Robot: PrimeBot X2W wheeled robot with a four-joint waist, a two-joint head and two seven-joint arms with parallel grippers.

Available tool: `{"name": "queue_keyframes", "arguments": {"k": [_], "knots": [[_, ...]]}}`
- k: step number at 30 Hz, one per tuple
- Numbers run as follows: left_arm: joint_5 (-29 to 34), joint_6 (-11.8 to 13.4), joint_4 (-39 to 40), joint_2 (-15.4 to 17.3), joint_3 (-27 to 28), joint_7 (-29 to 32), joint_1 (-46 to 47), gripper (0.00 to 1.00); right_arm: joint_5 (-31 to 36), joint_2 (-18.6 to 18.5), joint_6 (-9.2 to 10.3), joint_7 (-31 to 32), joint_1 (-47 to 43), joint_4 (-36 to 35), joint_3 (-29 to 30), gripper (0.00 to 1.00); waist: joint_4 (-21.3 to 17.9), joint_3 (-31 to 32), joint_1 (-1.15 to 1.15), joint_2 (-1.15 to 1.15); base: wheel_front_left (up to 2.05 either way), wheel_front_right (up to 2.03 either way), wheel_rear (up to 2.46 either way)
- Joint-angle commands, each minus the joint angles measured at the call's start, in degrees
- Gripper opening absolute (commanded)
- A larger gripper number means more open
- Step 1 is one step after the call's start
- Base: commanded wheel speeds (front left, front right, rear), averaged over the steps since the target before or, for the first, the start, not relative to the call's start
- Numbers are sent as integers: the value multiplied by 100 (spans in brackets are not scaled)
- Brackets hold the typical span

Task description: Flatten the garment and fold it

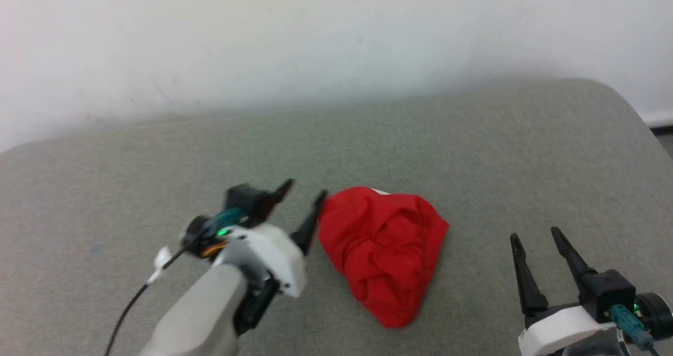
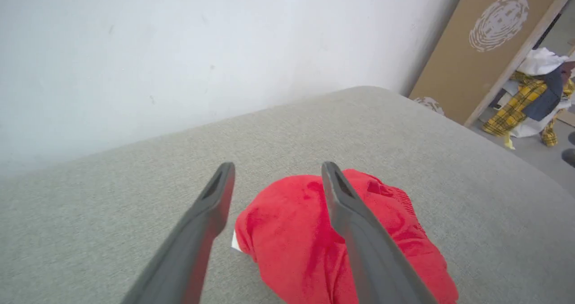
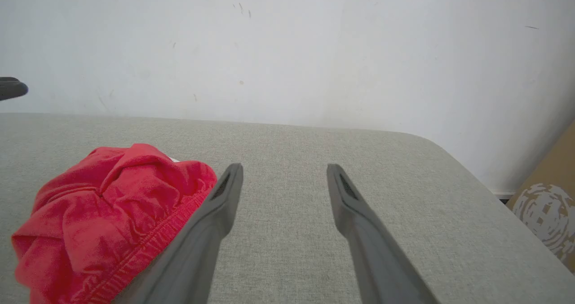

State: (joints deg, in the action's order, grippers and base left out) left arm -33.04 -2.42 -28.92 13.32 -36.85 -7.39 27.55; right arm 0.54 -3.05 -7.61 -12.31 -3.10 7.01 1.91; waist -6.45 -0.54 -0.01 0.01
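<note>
I see the garment (image 1: pixel 381 251) lying in a crumpled red heap near the middle of the grey tabletop (image 1: pixel 473 145), with a sliver of white showing at its far edge. My left claw (image 1: pixel 304 191) is spread wide and holds nothing. It sits just left of the heap, its nearer finger close against the cloth's left edge, though I cannot tell if they touch. In the left wrist view the red fabric (image 2: pixel 292 232) lies under and between the two fingers. My right claw (image 1: pixel 535 235) is also spread and empty, low at the right, well apart from the heap, fingers pointing toward the white wall (image 1: pixel 336 40). From the right wrist I see the gathered waistband (image 3: pixel 148 245) facing that claw (image 3: pixel 285 167), with bare tabletop between its fingers.
</note>
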Motion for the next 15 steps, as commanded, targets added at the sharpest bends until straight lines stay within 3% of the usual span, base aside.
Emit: {"name": "queue_keyframes", "arguments": {"k": [1, 5, 9, 12, 15], "knots": [[-25, 65, 54, 102, 50, -77, -186, 100, 18, 17, 12, 8, -65, -37, 12, 100, 448, 456, 1, -1, 0, 0, 0], [-70, 475, 647, 434, 403, -518, -852, 100, -31, 17, 12, 25, -185, -170, 42, 100, 584, 511, 1, -1, 0, 0, 0], [-68, 814, 1313, 568, 856, -733, -1566, 100, -95, 17, 12, 14, -305, -242, 8, 100, 679, 526, 1, -1, 0, 0, 0], [116, 992, 1963, 497, 1342, -756, -2089, 100, -141, 17, 12, 3, -380, -262, 5, 100, 736, 512, 1, -1, 0, 0, 0], [403, 964, 2506, 294, 1813, -758, -2622, 100, -200, 17, 12, -8, -424, -263, -34, 100, 784, 488, 1, -1, 0, 0, 0]]}}
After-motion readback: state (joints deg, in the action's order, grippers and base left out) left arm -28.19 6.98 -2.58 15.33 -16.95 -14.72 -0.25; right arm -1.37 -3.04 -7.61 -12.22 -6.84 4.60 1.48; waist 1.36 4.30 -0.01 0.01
